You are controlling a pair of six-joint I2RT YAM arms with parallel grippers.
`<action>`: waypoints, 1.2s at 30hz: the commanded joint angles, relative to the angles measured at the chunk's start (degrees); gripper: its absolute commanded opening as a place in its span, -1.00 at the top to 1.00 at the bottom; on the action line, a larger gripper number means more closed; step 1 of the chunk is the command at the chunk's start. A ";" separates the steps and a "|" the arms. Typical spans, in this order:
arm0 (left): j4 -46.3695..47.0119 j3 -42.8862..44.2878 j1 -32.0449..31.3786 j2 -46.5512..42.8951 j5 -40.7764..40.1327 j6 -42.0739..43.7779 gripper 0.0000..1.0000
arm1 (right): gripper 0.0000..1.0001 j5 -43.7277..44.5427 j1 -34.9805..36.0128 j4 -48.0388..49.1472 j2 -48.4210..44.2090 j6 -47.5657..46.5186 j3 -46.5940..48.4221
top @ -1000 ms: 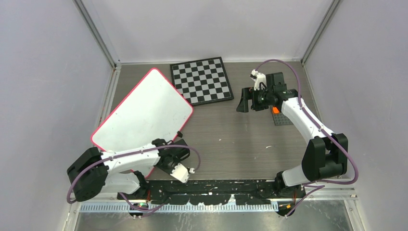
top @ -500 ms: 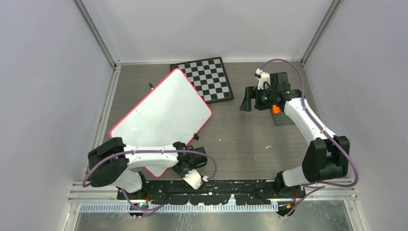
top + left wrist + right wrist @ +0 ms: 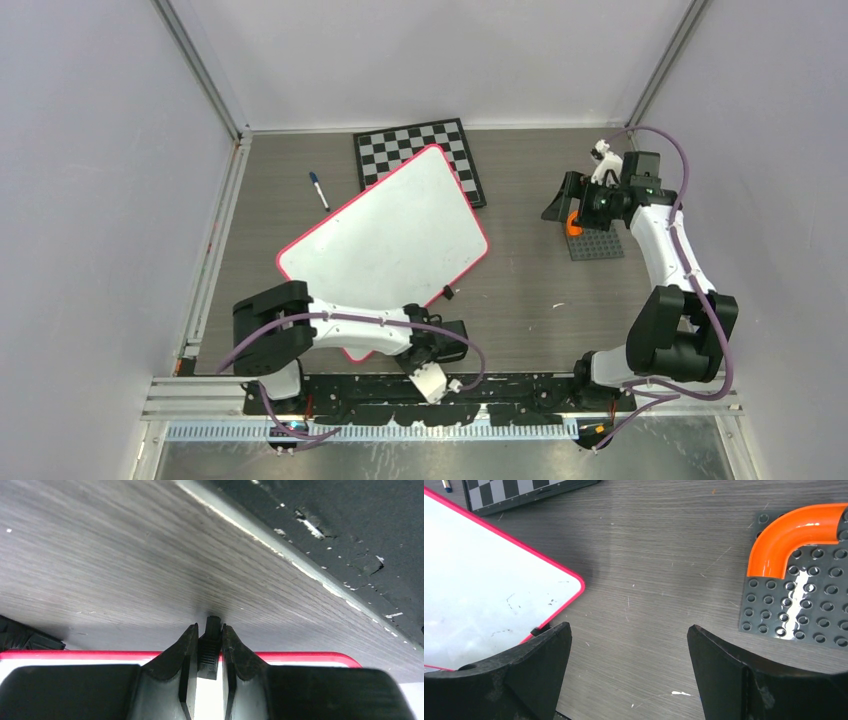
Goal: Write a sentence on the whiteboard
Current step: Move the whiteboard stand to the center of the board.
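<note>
Since no sentence shows on the whiteboard, I judge I am only at the setting-up step. From above, the board lies slantwise at mid-table, its far corner overlapping the checkered board, with the pen loose on the table just off its far left edge. My left claw reaches low across to the board's near edge. My right claw is stretched far out to the right, by the grey studded plate and its orange elbow piece.

Through my left wrist, the fingers are pinched together on a small black clip foot at the red rim, so I have the board by its edge.

Through my right wrist, the fingers stand wide apart on nothing, angled down at bare table between the board's corner and the plate. I reckon the next move calls for settling the board, then fetching the pen, which lies well apart from both claws
</note>
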 commanded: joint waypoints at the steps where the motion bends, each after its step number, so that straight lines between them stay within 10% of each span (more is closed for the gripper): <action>1: 4.98 3.44 -2.10 1.54 -2.18 5.62 1.00 | -0.80 -3.65 -2.00 -1.76 -2.48 -1.27 1.83; 18: -3.28 12.12 -5.62 5.58 -1.48 9.32 0.98 | -0.80 -4.56 -3.83 -2.93 -2.50 -4.07 1.56; 36: -13.94 22.18 -9.34 1.72 3.88 -2.02 -0.52 | -0.89 -6.55 -3.85 -8.18 -3.40 -5.98 5.26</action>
